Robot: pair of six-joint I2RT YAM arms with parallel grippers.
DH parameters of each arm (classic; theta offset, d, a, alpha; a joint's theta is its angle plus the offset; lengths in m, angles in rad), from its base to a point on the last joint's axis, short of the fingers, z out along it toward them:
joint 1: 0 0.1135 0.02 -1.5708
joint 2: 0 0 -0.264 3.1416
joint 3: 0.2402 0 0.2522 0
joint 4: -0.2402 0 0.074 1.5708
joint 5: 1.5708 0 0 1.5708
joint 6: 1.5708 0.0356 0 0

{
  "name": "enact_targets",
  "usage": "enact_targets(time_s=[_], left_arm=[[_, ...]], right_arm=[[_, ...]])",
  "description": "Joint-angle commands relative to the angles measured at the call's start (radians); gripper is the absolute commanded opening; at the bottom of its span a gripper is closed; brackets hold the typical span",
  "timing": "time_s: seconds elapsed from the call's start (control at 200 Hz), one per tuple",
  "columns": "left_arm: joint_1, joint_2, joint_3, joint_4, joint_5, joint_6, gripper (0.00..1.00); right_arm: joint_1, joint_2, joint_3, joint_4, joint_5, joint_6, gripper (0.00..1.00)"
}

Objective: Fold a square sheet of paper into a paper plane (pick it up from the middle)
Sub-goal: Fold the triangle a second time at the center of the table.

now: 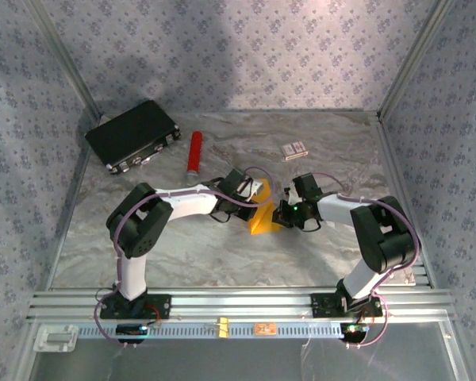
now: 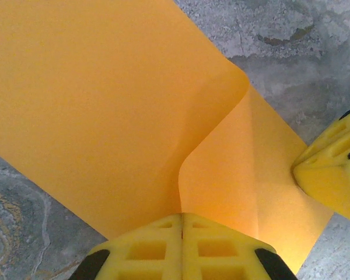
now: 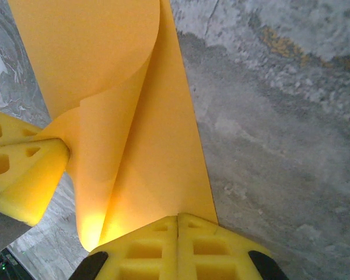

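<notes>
**Square sheet of paper** (image 1: 263, 218): orange-yellow, unmarked. Lay at the middle of the grey marbled table (image 1: 182, 246), between the two grippers. Rested partly flat on the surface and partly curled up and over in a soft, uncreased bend (image 2: 105, 105).

**Left gripper** (image 1: 258, 193): set at the paper's left side. Yellow fingers (image 2: 151, 248) pressed fully together, no gap between them. Clamped on the raised part of the paper where the curl began.

**Right gripper** (image 1: 287, 208): set at the paper's right side, just beside the left gripper. Yellow fingers (image 3: 149, 245) likewise closed tight. Pinched on an edge of the paper (image 3: 105, 58) below the rolled flap. Shown in the left wrist view touching the paper's right edge (image 2: 329, 175).

**Black case** (image 1: 133, 133): lay at the far left of the table.

**Red cylinder** (image 1: 195, 153): lay just right of the case.

**White-and-red box** (image 1: 295, 149): lay farther right. All three sat well apart from the paper.
</notes>
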Motion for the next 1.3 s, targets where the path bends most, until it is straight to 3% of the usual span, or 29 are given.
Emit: enact_targets(time_s=[0.0, 1.294], left_arm=[[0.004, 0.012, 0.025, -0.023, -0.022, 0.007, 0.06], [0.003, 0.026, 0.039, -0.052, -0.059, 0.002, 0.06]], right_arm=[[-0.002, 0.021, -0.003, -0.082, 0.07, -0.017, 0.04], [-0.006, 0.013, -0.001, -0.087, 0.072, -0.018, 0.04]])
